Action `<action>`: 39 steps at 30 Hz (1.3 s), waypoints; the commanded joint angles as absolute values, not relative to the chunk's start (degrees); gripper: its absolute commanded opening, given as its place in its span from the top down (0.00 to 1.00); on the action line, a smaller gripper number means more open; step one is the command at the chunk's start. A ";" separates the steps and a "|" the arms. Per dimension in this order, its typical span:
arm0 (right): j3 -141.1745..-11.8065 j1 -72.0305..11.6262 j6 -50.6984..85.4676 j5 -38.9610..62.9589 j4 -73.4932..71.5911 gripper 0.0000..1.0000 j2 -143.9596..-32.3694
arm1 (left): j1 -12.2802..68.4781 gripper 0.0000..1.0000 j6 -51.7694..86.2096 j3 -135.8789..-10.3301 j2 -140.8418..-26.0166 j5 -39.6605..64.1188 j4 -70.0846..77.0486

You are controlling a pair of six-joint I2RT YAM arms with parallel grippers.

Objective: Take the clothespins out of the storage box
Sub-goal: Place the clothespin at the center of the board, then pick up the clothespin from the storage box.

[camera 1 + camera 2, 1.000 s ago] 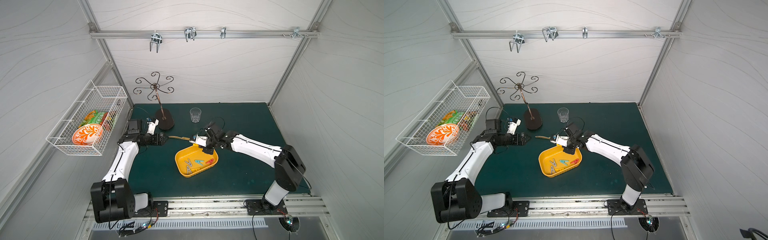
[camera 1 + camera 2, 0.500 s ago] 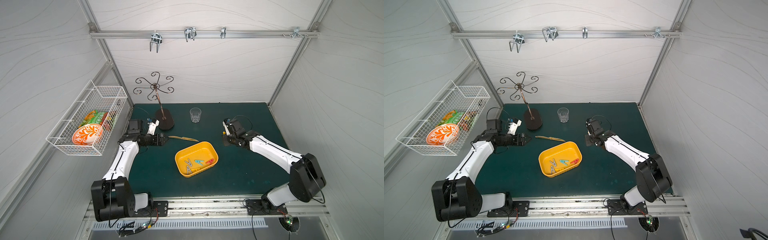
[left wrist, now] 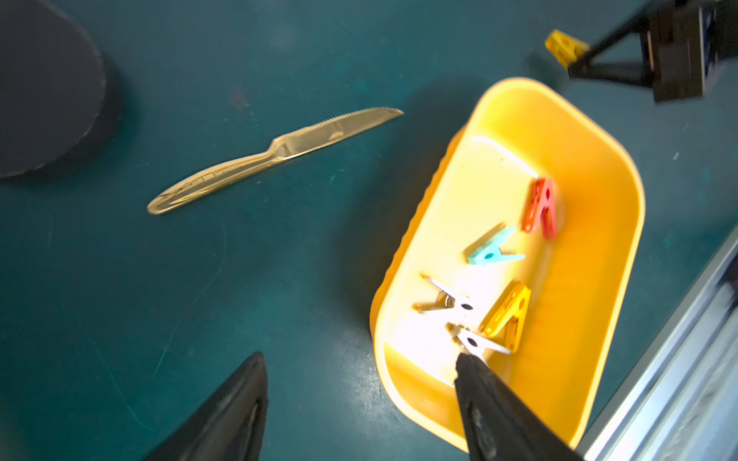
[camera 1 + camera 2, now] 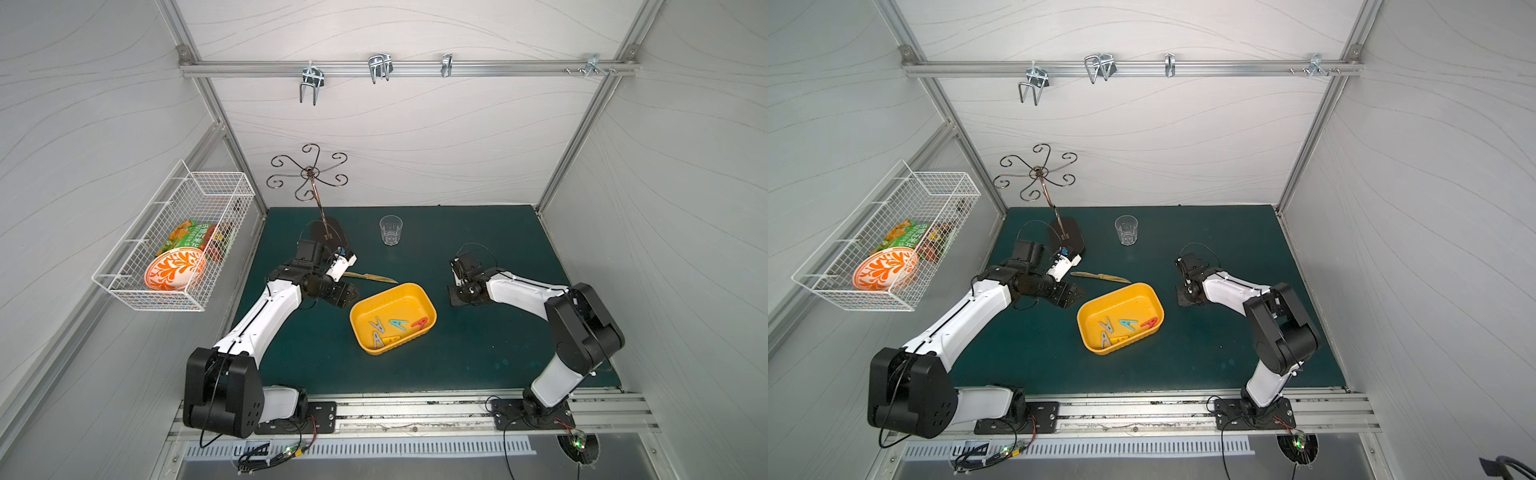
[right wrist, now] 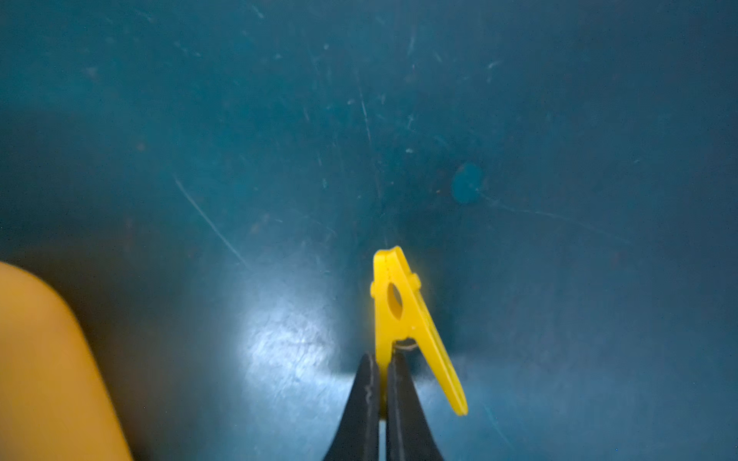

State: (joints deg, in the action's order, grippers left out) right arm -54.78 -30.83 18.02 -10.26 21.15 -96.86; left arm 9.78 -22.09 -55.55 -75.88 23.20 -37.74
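Yellow plastic stands out in both top views: the storage box [image 4: 399,301] sits between the arms with five clothespins [image 4: 398,324] lying in its near half. A second ago the right gripper [image 4: 456,296] was at the box's far rim. It has since swung clear and now points down at the green mat [image 4: 478,353], with the box near it on its left. The left gripper [image 4: 350,296] has edged in, so the box's rim is just beside its tips. The tan knife [image 4: 370,276] lies just beyond it.

In the left wrist view the left gripper's jaws stand spread and empty. One fingertip [image 3: 469,371] overlaps the box's near end, close to a grey clothespin [image 3: 475,344], and the other is over bare mat. Farther ahead lie the second grey clothespin [image 3: 447,303], the boxed yellow clothespin [image 3: 509,315], the light blue clothespin [image 3: 491,251] and the red clothespin [image 3: 541,207]. Beyond the box, the right gripper carries the lifted yellow clothespin [image 3: 563,48].

In the right wrist view those jaws are pressed together on one leg of that clothespin, nose down over bare mat. I cannot tell whether it touches.

So one clothespin of six is out and probably needs only letting go. The left arm looks lined up for the nearest grey one.
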 commanded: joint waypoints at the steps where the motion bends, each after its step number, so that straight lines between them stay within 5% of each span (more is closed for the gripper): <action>1: -54.54 -30.50 18.08 -9.66 19.87 0.96 -98.41 | 12.41 0.25 -27.07 -58.62 -76.29 19.72 -39.58; 10: -53.61 -30.05 17.03 -9.85 20.26 0.86 -95.99 | 18.98 0.31 -32.40 -58.97 -77.43 16.42 -42.58; 20: -53.51 -29.37 15.85 -6.70 24.17 0.52 -84.65 | 25.53 0.40 -41.19 -59.30 -79.62 12.87 -44.12; 39: -46.81 -29.36 16.17 -2.17 25.21 0.53 -62.23 | 33.43 0.63 -58.76 -51.46 -85.95 5.49 -29.48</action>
State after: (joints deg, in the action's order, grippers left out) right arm -47.51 -29.63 16.08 -2.09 23.29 -64.10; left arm 32.88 -54.87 -51.64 -85.23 5.19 -32.86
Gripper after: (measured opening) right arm 0.476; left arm 0.368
